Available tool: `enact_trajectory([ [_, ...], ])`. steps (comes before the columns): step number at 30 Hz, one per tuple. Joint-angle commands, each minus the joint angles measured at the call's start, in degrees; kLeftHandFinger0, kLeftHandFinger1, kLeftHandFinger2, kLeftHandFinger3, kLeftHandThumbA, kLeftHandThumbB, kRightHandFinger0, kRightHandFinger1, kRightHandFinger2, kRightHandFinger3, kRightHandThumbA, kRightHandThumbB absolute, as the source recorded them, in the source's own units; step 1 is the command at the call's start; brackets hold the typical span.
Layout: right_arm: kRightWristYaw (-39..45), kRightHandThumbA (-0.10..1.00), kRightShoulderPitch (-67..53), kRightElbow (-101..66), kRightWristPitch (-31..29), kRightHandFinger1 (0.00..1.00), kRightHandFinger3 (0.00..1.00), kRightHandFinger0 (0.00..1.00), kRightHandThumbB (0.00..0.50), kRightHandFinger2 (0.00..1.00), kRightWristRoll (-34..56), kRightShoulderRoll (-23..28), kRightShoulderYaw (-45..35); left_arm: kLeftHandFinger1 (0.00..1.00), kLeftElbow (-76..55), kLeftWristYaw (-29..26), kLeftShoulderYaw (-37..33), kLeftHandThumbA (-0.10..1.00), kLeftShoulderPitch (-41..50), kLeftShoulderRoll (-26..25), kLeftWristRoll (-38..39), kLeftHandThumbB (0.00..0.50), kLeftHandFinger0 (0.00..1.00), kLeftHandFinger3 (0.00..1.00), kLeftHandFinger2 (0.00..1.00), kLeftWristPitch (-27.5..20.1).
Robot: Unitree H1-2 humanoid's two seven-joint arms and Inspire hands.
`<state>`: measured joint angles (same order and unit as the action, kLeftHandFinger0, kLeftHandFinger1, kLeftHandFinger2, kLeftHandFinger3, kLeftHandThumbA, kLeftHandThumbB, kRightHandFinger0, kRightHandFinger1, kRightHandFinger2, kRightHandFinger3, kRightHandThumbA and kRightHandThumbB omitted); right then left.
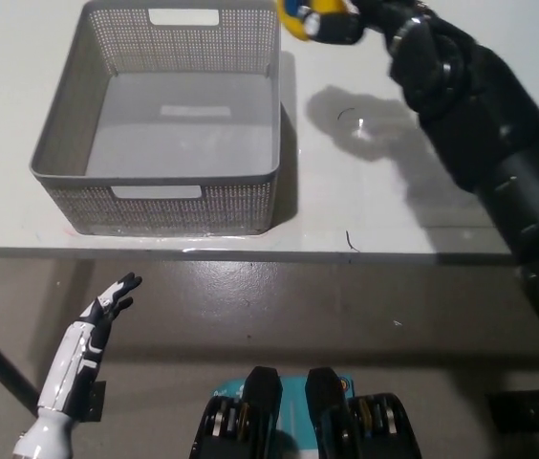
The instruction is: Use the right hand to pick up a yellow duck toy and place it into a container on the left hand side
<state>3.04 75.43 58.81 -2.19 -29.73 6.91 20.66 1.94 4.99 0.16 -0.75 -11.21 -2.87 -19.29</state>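
Gripping the yellow duck toy (300,16) at top centre, our right hand (344,21) hangs beside the grey basket (78,124); our left hand (107,304), lower left, hangs with fingers spread, holding nothing.

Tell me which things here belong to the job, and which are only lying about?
Job: yellow duck toy, held by the right robot hand; grey basket.
Not in use: left robot hand, open below the table edge.

Yellow duck toy (300,19) with blue patch at top centre, grey perforated basket (69,120) upper left, white table (384,206), black right hand (360,19), white left hand (107,304) with black fingers lower left
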Motion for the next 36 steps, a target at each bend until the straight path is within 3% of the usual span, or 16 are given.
enact_trajectory([
  [1, 0.0, -0.1, 6.75, -2.73, 2.25, 0.59, 0.91, 0.04, 0.214, 0.86, 1.11, -3.21, -0.85, 1.0, -0.6, 0.11, -0.14, 1.0, -0.5, -0.53, -0.73, 0.5, 1.0, 1.0, 1.0, -1.95],
  [11, -2.01, -0.1, 9.43, 2.34, 3.19, 0.57, 1.0, 0.02, 0.192, 0.86, 1.28, -8.31, -1.22, 1.0, 0.1, 0.26, -0.8, 1.0, -1.13, -0.27, -1.04, 0.5, 1.0, 1.0, 1.0, -1.92],
  [17, -3.09, -0.1, 10.07, 6.58, 1.41, 0.61, 0.99, 0.05, 0.212, 0.89, 1.48, -9.46, -1.12, 1.0, 0.73, 0.34, -1.5, 1.0, -1.76, -0.41, -2.23, 0.5, 1.0, 1.0, 1.0, -2.52],
  [19, -3.81, -0.1, 10.04, 7.56, 0.83, 0.59, 0.93, 0.05, 0.21, 0.88, 1.76, -9.69, -1.37, 1.0, 0.93, 0.34, -1.6, 1.0, -1.91, -0.46, -2.27, 0.5, 1.0, 1.0, 1.0, -2.92],
  [20, -1.92, 0.12, 10.35, 7.63, 2.94, 1.0, 1.0, 0.51, 0.23, 1.0, 1.54, -9.57, -1.01, 1.0, 1.09, 0.36, -1.71, 1.0, -2.15, -0.48, -2.34, 0.5, 1.0, 1.0, 1.0, -3.24],
  [21, -0.48, 0.16, 10.57, 7.65, 3.95, 1.0, 1.0, 0.71, 0.242, 1.0, 1.53, -9.44, -0.82, 1.0, 1.14, 0.34, -1.77, 1.0, -2.23, -0.37, -2.34, 0.5, 1.0, 1.0, 1.0, -3.19],
  [22, 4.2, 0.68, 11.06, 7.92, 5.22, 1.0, 1.0, 1.0, 0.473, 1.0, 0.96, -8.89, 0.48, 1.0, 1.21, 0.27, -1.81, 1.0, -2.27, -0.27, -2.41, 0.5, 1.0, 1.0, 1.0, -3.08],
  [24, 6.76, 0.74, 10.75, 7.36, 5.6, 1.0, 1.0, 1.0, 0.499, 1.0, 0.29, -8.13, 1.57, 1.0, 1.09, 0.45, -1.84, 1.0, -2.19, -0.44, -2.31, 0.5, 1.0, 1.0, 1.0, -2.8],
  [26, 6.54, 0.96, 9.97, 6.21, 5.57, 1.0, 1.0, 1.0, 0.5, 1.0, 0.51, -7.31, 1.59, 1.0, 1.37, 0.54, -1.85, 1.0, -2.43, -0.58, -2.21, 0.5, 1.0, 1.0, 1.0, -3.23],
  [27, 6.31, 1.0, 9.71, 5.72, 5.54, 1.0, 1.0, 1.0, 0.483, 1.0, 0.56, -7.03, 1.55, 1.0, 1.45, 0.5, -1.85, 1.0, -2.58, -0.61, -2.3, 0.5, 1.0, 1.0, 1.0, -3.38],
  [28, 6.06, 1.0, 9.37, 5.18, 5.56, 1.0, 1.0, 1.0, 0.459, 1.0, 0.66, -6.81, 1.42, 1.0, 1.34, 0.57, -1.87, 1.0, -2.51, -0.64, -2.26, 0.5, 1.0, 1.0, 1.0, -3.18],
  [31, 6.07, 1.0, 8.81, 4.02, 5.66, 1.0, 1.0, 1.0, 0.473, 1.0, 0.65, -6.09, 1.33, 1.0, 1.19, 0.82, -1.96, 1.0, -2.32, -0.61, -1.99, 0.5, 1.0, 1.0, 1.0, -2.9],
  [36, 5.71, 1.0, 7.73, 2.34, 5.25, 1.0, 1.0, 1.0, 0.447, 1.0, 0.6, -4.69, 1.19, 1.0, 1.53, 0.67, -2.2, 1.0, -1.97, -0.44, -2.38, 0.5, 1.0, 1.0, 1.0, -3.67],
])
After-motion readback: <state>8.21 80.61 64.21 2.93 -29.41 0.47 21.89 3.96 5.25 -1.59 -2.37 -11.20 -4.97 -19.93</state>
